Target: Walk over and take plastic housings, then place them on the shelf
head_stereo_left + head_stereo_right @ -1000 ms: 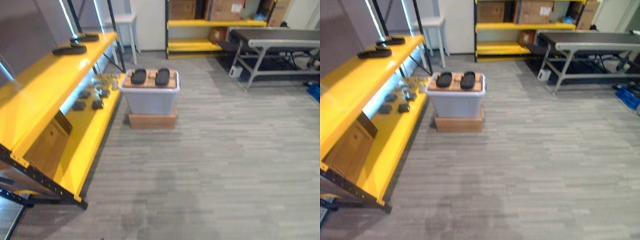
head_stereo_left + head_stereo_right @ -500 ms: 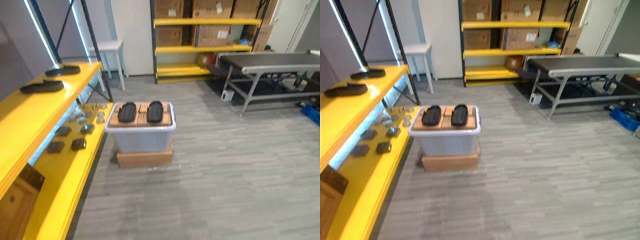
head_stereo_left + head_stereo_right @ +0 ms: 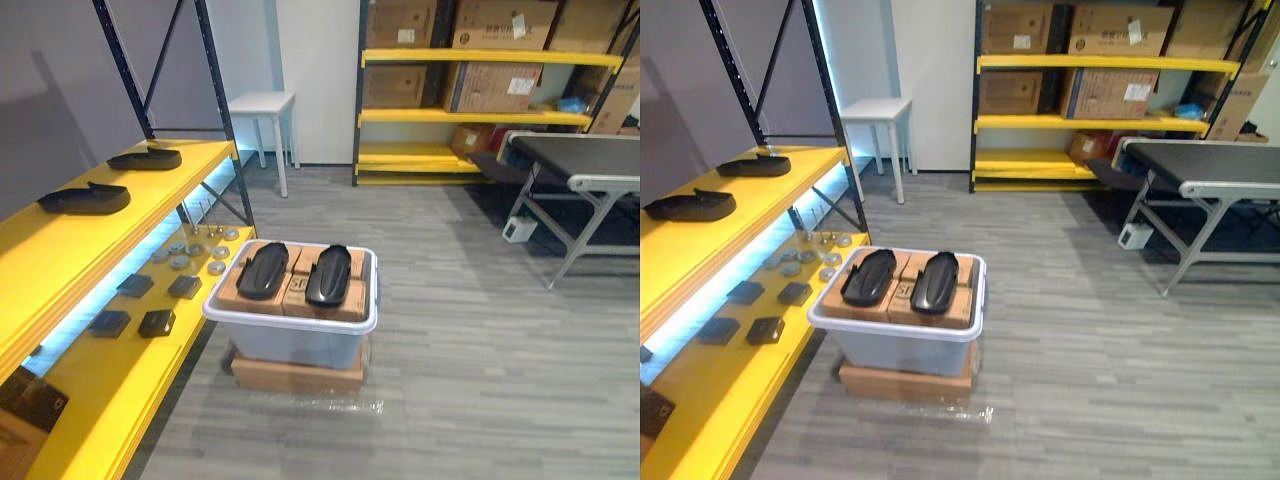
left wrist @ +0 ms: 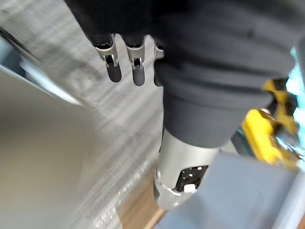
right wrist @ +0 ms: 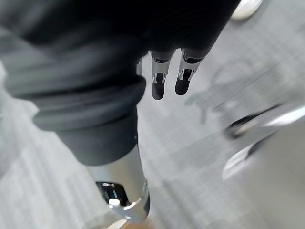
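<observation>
Two black plastic housings [image 3: 263, 270] [image 3: 328, 274] lie side by side on cardboard in a grey bin [image 3: 290, 322], which stands on a flat cardboard box [image 3: 297, 374] on the floor. Two more black housings [image 3: 85, 199] [image 3: 146, 159] rest on the upper level of the yellow shelf [image 3: 60, 255] at the left. My left hand [image 4: 114, 67] hangs over the floor beside the bin, fingers straight and empty. My right hand [image 5: 164, 78] likewise hangs over the grey floor, fingers relaxed and holding nothing.
The shelf's lower level [image 3: 110, 385] carries small dark blocks and several metal discs. A white stool [image 3: 262, 103] stands at the back by the wall. A far yellow rack [image 3: 480, 60] holds cardboard boxes. A conveyor table [image 3: 580, 160] stands at the right.
The camera has come closer and lifted: the bin with its two housings now looks larger and nearer. The housings, bin and shelf have not moved.
</observation>
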### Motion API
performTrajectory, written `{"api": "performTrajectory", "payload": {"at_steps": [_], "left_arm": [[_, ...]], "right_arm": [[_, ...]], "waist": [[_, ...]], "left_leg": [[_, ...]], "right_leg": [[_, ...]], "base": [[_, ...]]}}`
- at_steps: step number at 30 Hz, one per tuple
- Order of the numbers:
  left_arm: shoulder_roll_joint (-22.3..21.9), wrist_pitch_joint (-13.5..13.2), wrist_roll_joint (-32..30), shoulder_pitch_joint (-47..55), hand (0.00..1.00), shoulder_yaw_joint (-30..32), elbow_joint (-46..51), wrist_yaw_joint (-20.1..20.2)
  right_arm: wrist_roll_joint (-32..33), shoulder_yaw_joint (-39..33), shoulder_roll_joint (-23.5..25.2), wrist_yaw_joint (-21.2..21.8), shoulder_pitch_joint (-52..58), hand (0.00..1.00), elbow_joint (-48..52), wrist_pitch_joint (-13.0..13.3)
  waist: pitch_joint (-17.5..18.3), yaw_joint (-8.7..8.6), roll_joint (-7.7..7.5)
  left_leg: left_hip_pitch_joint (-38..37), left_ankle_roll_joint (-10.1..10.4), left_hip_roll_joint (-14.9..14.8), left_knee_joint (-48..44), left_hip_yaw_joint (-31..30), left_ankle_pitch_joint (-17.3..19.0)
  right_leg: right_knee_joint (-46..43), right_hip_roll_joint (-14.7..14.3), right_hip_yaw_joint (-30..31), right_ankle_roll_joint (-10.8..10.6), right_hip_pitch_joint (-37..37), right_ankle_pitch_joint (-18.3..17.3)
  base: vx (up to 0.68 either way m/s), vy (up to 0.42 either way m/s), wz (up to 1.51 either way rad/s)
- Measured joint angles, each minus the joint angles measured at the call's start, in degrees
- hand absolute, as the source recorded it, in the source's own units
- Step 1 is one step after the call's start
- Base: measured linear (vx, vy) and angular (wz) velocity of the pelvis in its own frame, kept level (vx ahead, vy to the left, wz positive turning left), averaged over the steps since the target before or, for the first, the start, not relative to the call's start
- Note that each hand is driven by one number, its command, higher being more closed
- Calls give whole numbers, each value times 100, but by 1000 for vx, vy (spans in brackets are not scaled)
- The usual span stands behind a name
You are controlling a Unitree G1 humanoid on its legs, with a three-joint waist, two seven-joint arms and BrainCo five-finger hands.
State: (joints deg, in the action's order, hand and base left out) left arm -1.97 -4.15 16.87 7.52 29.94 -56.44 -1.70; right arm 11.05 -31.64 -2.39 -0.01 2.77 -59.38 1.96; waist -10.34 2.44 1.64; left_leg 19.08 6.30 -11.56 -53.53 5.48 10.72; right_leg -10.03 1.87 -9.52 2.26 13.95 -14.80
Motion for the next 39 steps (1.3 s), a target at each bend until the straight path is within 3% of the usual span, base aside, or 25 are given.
{"api": "performTrajectory", "payload": {"at_steps": [1,2,3,4,6,7,9,10,11,13,14,15,16,20,23,29,30,34,39], "left_arm": [[1,2,-3,175,0,1,-101,0],[-17,12,-5,323,0,0,-112,-4],[29,22,-8,373,0,-1,-156,-3],[167,38,0,375,0,-40,-234,-15],[331,27,-10,259,0,-298,-226,-10],[378,30,-11,267,0,-399,-224,-7],[416,31,-18,291,0,-460,-192,-4],[501,35,-27,258,0,-601,-173,-20],[595,40,-28,207,0,-808,-172,-39],[736,24,-25,65,0,-985,-30,-45],[797,-25,-23,-66,0,-1117,109,-64],[835,-83,-23,-114,0,-1186,245,-69],[788,-163,-24,-137,0,-1194,315,-94],[449,-206,-9,-1,0,-1249,356,-269],[252,-220,-9,-17,0,-1455,349,-288],[263,-328,45,-385,0,-1760,379,-412],[281,-351,42,-503,0,-1863,445,-452],[327,-406,110,-704,0,-2146,586,-547],[454,-465,263,-944,0,-2711,577,-603]], "right_arm": [[15,-19,-53,2,-130,0,18,6],[15,-30,-103,4,-225,0,35,31],[22,-24,-74,-1,-264,0,20,46],[37,52,27,-18,-255,0,36,54],[36,169,3,-81,-272,0,31,54],[32,309,-14,-103,-291,0,103,54],[-7,487,-12,-127,-252,0,459,72],[-46,617,-28,-143,-261,0,578,105],[-118,863,-48,-186,-241,0,829,121],[-316,1194,-66,-279,-199,0,1264,148],[-494,1295,-58,-346,-94,0,1610,153],[-564,1362,-60,-419,10,0,1864,157],[-739,1369,-103,-504,162,0,2009,170],[-1190,1648,-117,-803,378,0,2826,169],[-1401,1898,-71,-963,282,0,3398,186],[-1614,2325,60,-1488,-1084,0,3839,226],[-1615,2407,76,-1649,-1466,0,3840,226],[-1616,2373,35,-2003,-2453,0,3790,222],[-1612,2208,-426,-2497,-3904,0,2714,141]], "waist": [[4,-2,-6],[23,3,14],[24,71,-68],[171,118,-281],[219,108,-284],[238,115,-282],[246,100,-247],[216,-12,-209],[232,-84,-205],[252,-164,-184],[264,-233,-201],[303,-243,-297],[330,-288,-248],[308,-175,-21],[82,-159,-16],[-774,65,-7],[-920,182,2],[-1295,288,85],[-1484,401,237]], "left_leg": [[-39,-107,180,1717,143,-82],[-109,-332,312,3037,128,-591],[-214,-429,422,3177,128,-1095],[-295,-460,663,3410,196,-1066],[-289,-523,729,3373,70,-1069],[-506,-598,763,3410,70,-996],[-1175,-671,805,3899,20,-877],[-1600,-666,786,4262,-73,-769],[-1793,-663,766,4389,-104,-773],[-1906,-660,718,4496,-134,-772],[-1905,-623,727,4550,-272,-766],[-1912,-533,817,4566,-367,-734],[-1968,-434,839,4582,-556,-665],[-2020,-304,594,4839,-582,-666],[-1923,-276,558,4922,-647,-671],[-1069,-274,726,4407,-891,-670],[-873,-276,758,4281,-904,-662],[-512,-285,815,4099,-1017,-657],[-106,-317,878,3992,-1047,-677]], "right_leg": [[120,156,76,-163,175,-8],[253,203,113,-248,294,-34],[329,302,165,-361,390,-63],[418,523,96,-498,436,119],[411,520,258,-655,456,675],[41,500,424,-789,396,973],[-1395,509,503,-749,2,1400],[-2349,516,568,-753,-408,867],[-2538,518,504,-723,-811,247],[-2003,441,407,-692,-1399,-38],[-1145,370,436,-683,-1658,13],[-381,362,459,-608,-1753,447],[-322,357,388,-476,-1686,904],[12,101,373,-433,-1553,939],[151,64,259,-412,-1567,954],[179,222,101,-432,-2077,1084],[178,250,103,-432,-2209,1132],[180,285,78,-444,-2463,1240],[188,329,107,-480,-2828,1396]], "base": [[649,176,-52],[554,184,-52],[580,154,-19],[597,147,23],[583,184,45],[536,209,25],[517,161,22],[448,65,27],[402,35,24],[289,-47,29],[278,-126,58],[303,-189,77],[236,-141,53],[207,-151,-2],[72,-39,16],[-31,59,17],[-96,78,16],[-93,50,6],[-100,48,-1]]}}
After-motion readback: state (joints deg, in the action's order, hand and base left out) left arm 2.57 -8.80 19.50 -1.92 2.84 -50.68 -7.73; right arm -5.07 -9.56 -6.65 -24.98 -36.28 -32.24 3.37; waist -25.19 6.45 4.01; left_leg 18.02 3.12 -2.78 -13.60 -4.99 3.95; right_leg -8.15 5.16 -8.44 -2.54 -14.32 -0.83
